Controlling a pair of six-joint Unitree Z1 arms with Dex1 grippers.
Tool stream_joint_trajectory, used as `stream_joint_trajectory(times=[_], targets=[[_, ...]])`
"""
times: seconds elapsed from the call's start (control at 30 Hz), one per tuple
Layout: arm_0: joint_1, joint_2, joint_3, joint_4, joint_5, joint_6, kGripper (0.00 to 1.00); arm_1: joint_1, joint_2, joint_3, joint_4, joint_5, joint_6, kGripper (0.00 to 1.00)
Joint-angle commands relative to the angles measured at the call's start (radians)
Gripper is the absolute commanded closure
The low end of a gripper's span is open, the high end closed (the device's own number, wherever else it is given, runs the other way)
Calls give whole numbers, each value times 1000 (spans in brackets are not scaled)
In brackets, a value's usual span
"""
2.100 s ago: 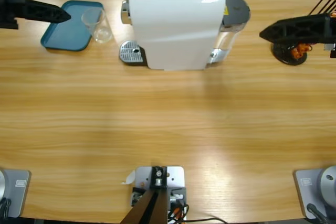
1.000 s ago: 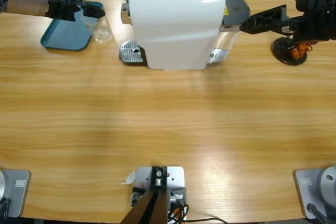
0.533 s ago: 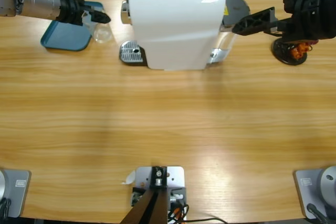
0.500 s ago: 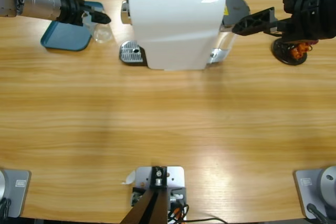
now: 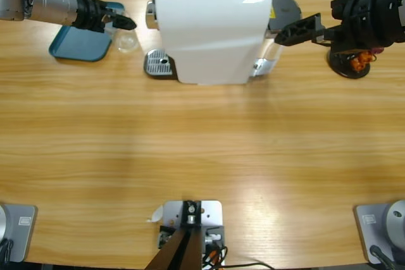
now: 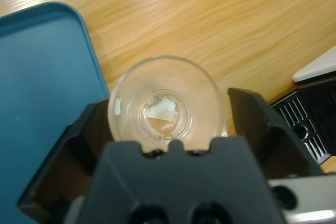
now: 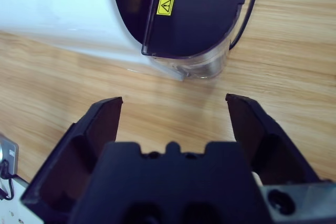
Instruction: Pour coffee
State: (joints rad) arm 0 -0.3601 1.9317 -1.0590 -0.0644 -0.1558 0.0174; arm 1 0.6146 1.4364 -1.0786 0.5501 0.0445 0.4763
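glass [image 6: 165,103] empty, between left jaws, beside tray [image 6: 42,77]

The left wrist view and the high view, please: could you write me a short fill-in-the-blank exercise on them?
1. The small clear drinking glass sits between the open jaws of the ____ end effector.
2. Beside it lies a ____ plastic tray.
3. The glass holds ____ coffee.
4. The right end effector faces the white ____ machine.

Missing: left; blue; no; coffee

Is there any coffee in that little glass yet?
Empty: looking straight down into the glass, its clear bottom shows the wood beneath, no dark liquid.
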Motion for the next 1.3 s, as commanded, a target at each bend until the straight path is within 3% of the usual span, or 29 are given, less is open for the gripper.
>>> stream_joint_trajectory(times=[0.03, 0.07, 0.13, 0.17, 0.37, 0.57, 0.77, 1.3], targets=[[9, 69, 2, -11, -37, 27, 395, -16, 29, 19, -13, 18, -12, 115], [9, 72, 3, -11, -38, 29, 407, -16, 29, 20, -14, 18, -12, 115], [9, 72, 7, -11, -41, 32, 559, -16, 29, 20, -15, 18, -12, 115], [9, 71, 9, -11, -41, 32, 569, -16, 29, 20, -15, 18, -12, 115], [20, -25, 34, -11, -53, 51, 566, -16, 25, 19, -25, 18, -11, 115], [30, -193, 65, 18, -178, 136, 565, -16, 3, 28, -36, 14, -9, 115], [19, -300, 117, 169, -249, 328, 555, -15, -30, 38, -38, 11, -4, 115], [-72, -219, 140, 147, -313, 358, 547, -15, -68, 77, -38, 11, -2, 117]])
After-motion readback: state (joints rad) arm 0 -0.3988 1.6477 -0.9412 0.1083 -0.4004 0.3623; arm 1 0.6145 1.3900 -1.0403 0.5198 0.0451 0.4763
